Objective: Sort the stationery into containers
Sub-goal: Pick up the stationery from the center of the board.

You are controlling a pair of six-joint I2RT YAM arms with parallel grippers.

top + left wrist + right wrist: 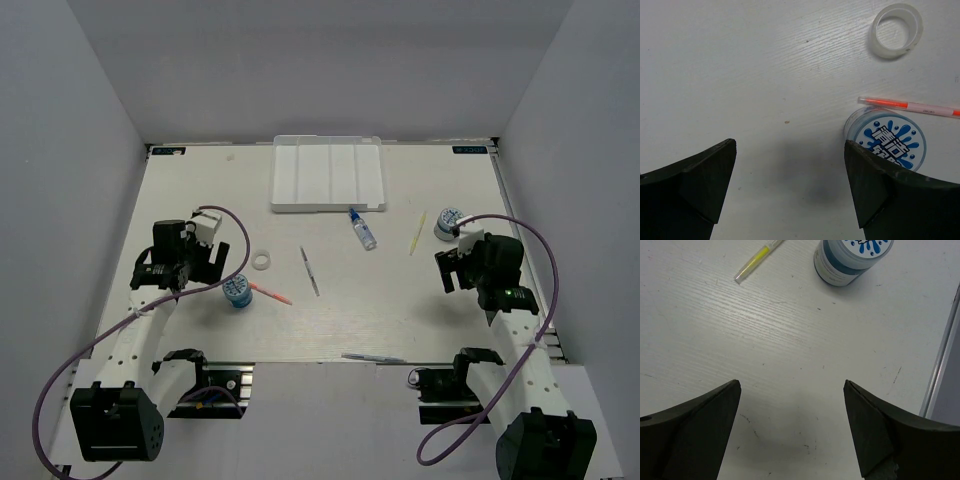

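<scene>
The white four-compartment tray (328,175) lies at the far middle of the table. A blue-and-white lidded jar (237,291) (888,141) stands just beside my left gripper's right finger, with a pink pen (270,293) (910,105) against it. A white tape ring (263,260) (897,30) lies beyond them. My left gripper (205,272) (790,185) is open and empty over bare table. My right gripper (452,262) (792,425) is open and empty. The second lidded jar (448,222) (850,257) and the yellow-green pen (417,233) (757,260) lie ahead of it. The glue bottle (362,230) and the grey pen (310,271) lie mid-table.
Another thin pen (373,357) lies at the table's near edge between the arm bases. Grey walls enclose the table on three sides. A metal rail (942,350) runs along the right edge.
</scene>
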